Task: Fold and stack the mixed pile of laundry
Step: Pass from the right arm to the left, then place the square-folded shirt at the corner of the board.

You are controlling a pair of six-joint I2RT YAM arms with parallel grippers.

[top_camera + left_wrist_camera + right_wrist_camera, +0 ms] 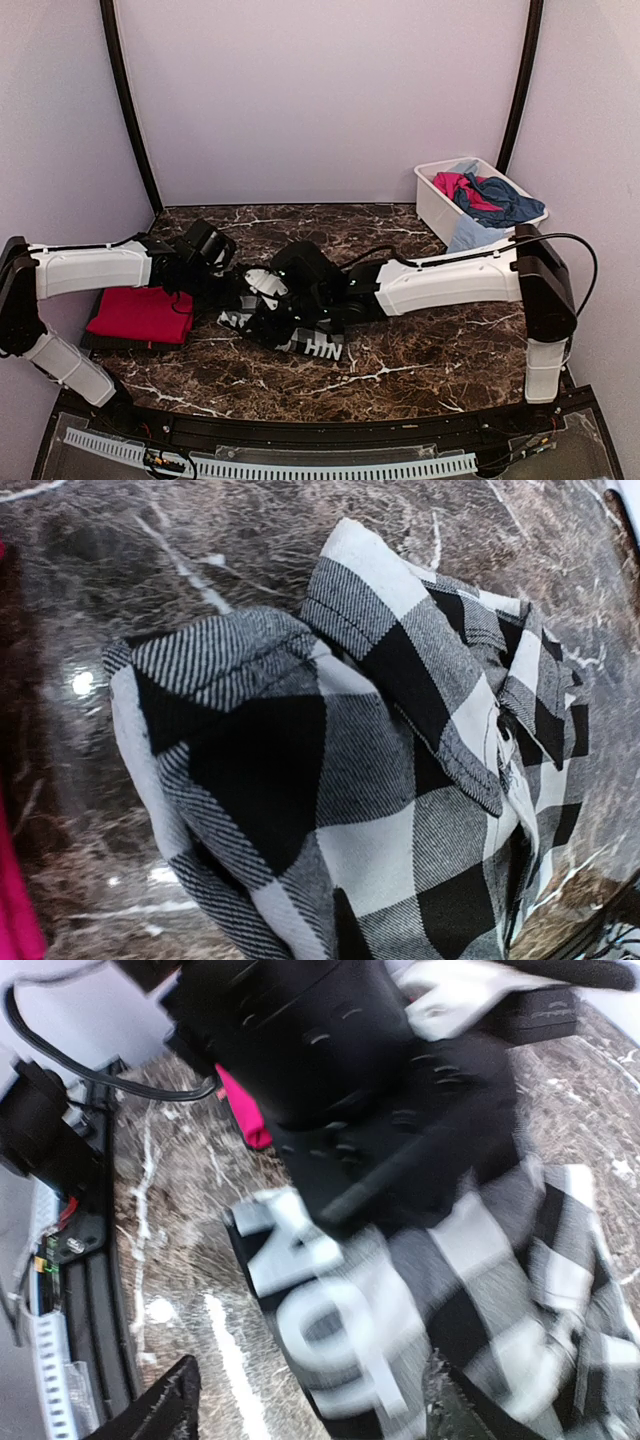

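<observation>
my left gripper (238, 283): closed tight, cannot tell if cloth is pinched | my right gripper (325, 1412): spread wide, holding nothing | checked garment (380, 780): bunched just beneath both, on surface (430, 350) | handling: light, limp, shifts easily; I'd pinch a hemmed edge

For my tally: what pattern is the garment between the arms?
Black-and-white checked garment, clearest in the left wrist view.
</observation>
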